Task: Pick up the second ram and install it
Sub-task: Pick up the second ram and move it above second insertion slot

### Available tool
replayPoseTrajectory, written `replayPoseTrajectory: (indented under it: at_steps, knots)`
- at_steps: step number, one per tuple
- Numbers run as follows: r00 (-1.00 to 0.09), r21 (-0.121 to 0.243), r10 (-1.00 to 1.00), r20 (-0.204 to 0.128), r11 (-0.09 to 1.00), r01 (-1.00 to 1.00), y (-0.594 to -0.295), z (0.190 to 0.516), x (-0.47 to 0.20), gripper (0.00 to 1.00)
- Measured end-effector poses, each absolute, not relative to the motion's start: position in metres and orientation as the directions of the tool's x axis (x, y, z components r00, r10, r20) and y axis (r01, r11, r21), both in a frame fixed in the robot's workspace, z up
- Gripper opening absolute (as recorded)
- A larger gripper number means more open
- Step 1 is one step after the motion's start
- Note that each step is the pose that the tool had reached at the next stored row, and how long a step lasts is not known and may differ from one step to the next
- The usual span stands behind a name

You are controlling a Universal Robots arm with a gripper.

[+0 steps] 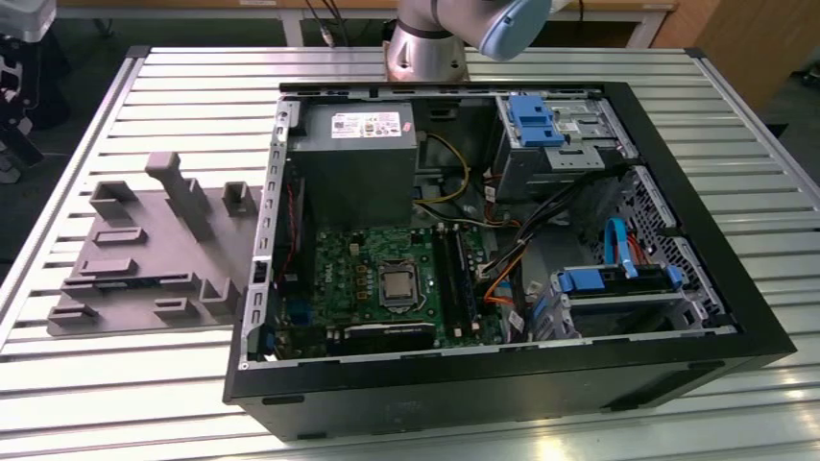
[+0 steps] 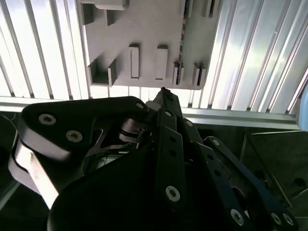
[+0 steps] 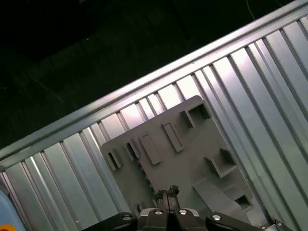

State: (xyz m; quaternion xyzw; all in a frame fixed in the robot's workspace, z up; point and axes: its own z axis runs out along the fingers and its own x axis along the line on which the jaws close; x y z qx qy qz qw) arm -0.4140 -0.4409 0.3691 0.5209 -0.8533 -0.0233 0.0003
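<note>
Slatted metal counter [image 1: 192, 96], open PC case [image 1: 513, 384] on it with the motherboard [image 1: 346, 269], grey power supply [image 1: 352, 163] and blue drive cages [image 1: 532, 120] inside. Just beside it sits a grey holder tray [image 1: 141, 240]. In the second wrist view the second ram [image 2: 183, 33] stands on edge in one slot. The jaws hang above the tray, together, gripping nothing. I'd say straddle the strip squarely and lift it straight, or it binds.

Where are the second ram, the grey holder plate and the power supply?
second ram [image 2: 183, 43]: second wrist view, mid-length of the strip.
grey holder plate [image 1: 160, 254]: exterior view, bare flat surface.
power supply [image 1: 352, 182]: exterior view, plain grey face.
</note>
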Motion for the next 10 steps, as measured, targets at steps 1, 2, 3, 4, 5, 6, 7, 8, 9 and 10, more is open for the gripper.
replayPoseTrajectory:
  at_steps: [1,2,3,4,5,6,7,8,9,10]
  knots:
    - [-0.443,0.040,-0.896,-0.024,0.442,-0.896,-0.4409,0.3690,-0.4139,0.11]
    - [-0.428,0.040,-0.903,-0.024,0.427,-0.903,-0.4409,0.3688,-0.4139,0.11]
    - [-0.412,0.040,-0.911,-0.024,0.411,-0.911,-0.4409,0.3686,-0.4140,0.11]
    - [-0.396,0.040,-0.918,-0.024,0.395,-0.918,-0.4409,0.3685,-0.4140,0.11]
    - [-0.365,0.040,-0.931,-0.024,0.363,-0.931,-0.4409,0.3681,-0.4140,0.11]
    - [-0.348,0.040,-0.937,-0.024,0.347,-0.937,-0.4410,0.3679,-0.4139,0.11]
    - [-0.332,0.040,-0.943,-0.024,0.330,-0.943,-0.4410,0.3676,-0.4139,0.11]
    - [-0.315,0.040,-0.949,-0.024,0.314,-0.949,-0.4409,0.3674,-0.4139,0.11]
    - [-0.298,0.040,-0.954,-0.024,0.297,-0.954,-0.4410,0.3672,-0.4139,0.11]
    - [-0.282,0.040,-0.959,-0.024,0.281,-0.959,-0.4410,0.3669,-0.4139,0.11]
